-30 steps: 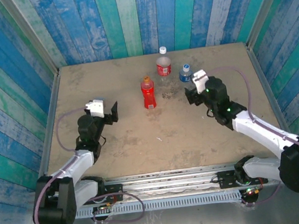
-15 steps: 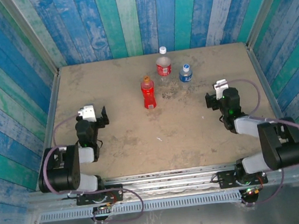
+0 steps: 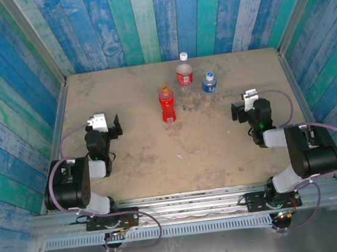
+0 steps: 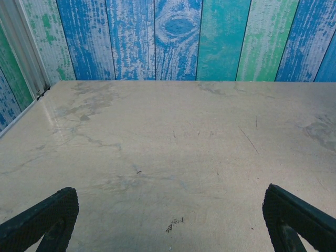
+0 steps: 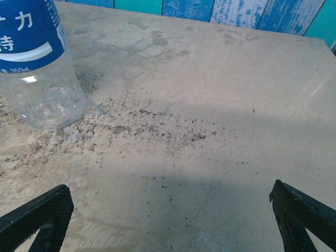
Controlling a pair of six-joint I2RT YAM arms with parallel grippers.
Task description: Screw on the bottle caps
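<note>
Seemingly, bottle caps (image 3: 183,56) being carried atop bottles (image 3: 167,106) near tabletop (image 3: 160,158) far edge. Left end effector (image 3: 117,125), right end effector (image 3: 236,113) being held spread, empty. Bottles judged light, squashy: cap rims being favoured.

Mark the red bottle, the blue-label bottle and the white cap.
red bottle (image 3: 167,109): top external view, body.
blue-label bottle (image 5: 29,31): right wrist view, label.
white cap (image 3: 183,56): top external view, top face.
</note>
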